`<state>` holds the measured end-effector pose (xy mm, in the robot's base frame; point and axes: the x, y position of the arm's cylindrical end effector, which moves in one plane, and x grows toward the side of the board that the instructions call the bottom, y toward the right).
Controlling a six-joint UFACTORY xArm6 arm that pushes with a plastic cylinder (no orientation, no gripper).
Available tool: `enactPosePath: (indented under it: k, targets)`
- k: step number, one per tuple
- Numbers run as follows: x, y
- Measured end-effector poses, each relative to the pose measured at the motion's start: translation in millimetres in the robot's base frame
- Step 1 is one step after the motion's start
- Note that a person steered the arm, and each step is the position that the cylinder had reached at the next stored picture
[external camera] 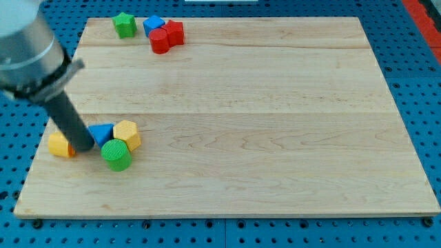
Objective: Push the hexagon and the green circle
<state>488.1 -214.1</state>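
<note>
Yellow hexagon [128, 133] touches the squat green circle [116, 153].

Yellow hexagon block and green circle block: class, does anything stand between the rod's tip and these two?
For the yellow hexagon block, yes: the blue triangle block lies between it and my tip. Nothing visible stands between my tip and the green circle block, which sits just to the view's right of the tip on the wooden board.

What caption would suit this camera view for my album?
Dark rod's tip beside a blue triangle, yellow hexagon and green circle on a wooden board.
</note>
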Motion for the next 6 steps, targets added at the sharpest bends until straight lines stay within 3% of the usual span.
enactPosePath:
  k: [1,2,4,5,6]
  targets:
    - [-31.6,2.0]
    - [-24.4,12.2]
    - [-85.3,-67.6]
    - [-69.5,-90.8]
    - [7.1,-67.0]
